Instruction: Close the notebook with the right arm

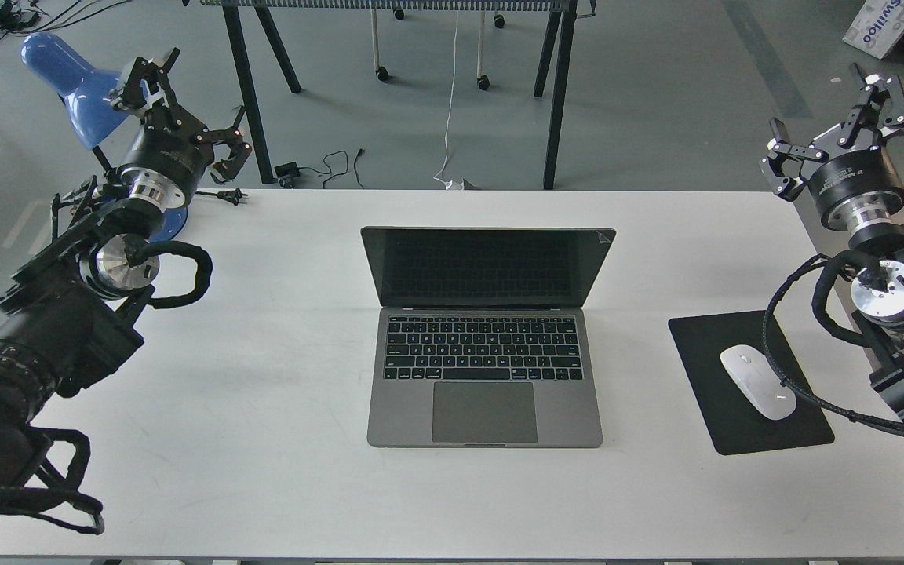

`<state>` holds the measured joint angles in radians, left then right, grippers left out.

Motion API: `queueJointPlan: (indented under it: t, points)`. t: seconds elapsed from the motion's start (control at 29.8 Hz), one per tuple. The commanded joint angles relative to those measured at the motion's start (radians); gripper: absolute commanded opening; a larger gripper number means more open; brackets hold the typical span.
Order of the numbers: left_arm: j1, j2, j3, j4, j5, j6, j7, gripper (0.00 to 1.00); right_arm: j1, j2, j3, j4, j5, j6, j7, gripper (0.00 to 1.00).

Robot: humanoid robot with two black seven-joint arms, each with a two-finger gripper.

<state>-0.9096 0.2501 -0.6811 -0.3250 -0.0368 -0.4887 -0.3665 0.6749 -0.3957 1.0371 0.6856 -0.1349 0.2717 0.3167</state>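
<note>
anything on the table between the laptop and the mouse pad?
No. Head view shows bare white table between the laptop and the mouse pad.

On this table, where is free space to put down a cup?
The white table is bare left of the notebook, along the front edge, and between notebook and mouse pad. The right side is crowded: the pad carries a mouse, with a cable across.

- A grey floor (656, 94) is seen beyond the white table (264, 392)
- Black trestle legs (558, 94) are set behind it
- A white cable (450, 102) is hung down
- A blue lamp (67, 78) is placed far left
</note>
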Motion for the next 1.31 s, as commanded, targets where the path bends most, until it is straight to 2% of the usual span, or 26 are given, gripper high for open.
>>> queueJointPlan:
  t: [0.0, 0.34, 0.44, 0.54, 0.84, 1.04, 1.14, 1.28]
  points:
    - [0.000, -0.002, 0.001, 0.000, 0.000, 0.000, -0.003, 1.00, -0.001, 0.001, -0.002, 0.000, 0.000, 0.000, 0.001, 1.00]
    - [0.000, 0.000, 0.001, 0.000, 0.000, 0.000, -0.003, 1.00, 0.034, 0.024, -0.110, -0.001, -0.006, 0.000, 0.001, 1.00]
    - [0.000, 0.000, 0.001, 0.000, 0.000, 0.000, -0.003, 1.00, 0.089, 0.052, -0.213, -0.029, -0.008, -0.003, -0.004, 1.00]
    - [0.000, 0.000, 0.001, 0.000, 0.000, 0.000, -0.003, 1.00, 0.144, 0.107, -0.298, -0.075, -0.008, -0.014, 0.004, 1.00]
    - [0.000, 0.000, 0.001, 0.001, 0.000, 0.000, -0.003, 1.00, 0.247, 0.303, -0.364, -0.241, -0.008, -0.016, 0.001, 1.00]
    - [0.000, 0.000, 0.001, 0.000, 0.000, 0.000, -0.003, 1.00, 0.245, 0.337, -0.419, -0.224, -0.006, -0.011, -0.008, 1.00]
    - [0.000, 0.000, 0.003, 0.001, 0.000, 0.000, -0.003, 1.00, 0.242, 0.337, -0.460, -0.212, -0.003, -0.006, -0.028, 1.00]
    - [0.000, 0.000, 0.005, 0.000, 0.000, 0.000, -0.003, 1.00, 0.229, 0.328, -0.485, -0.146, -0.002, -0.002, -0.041, 1.00]
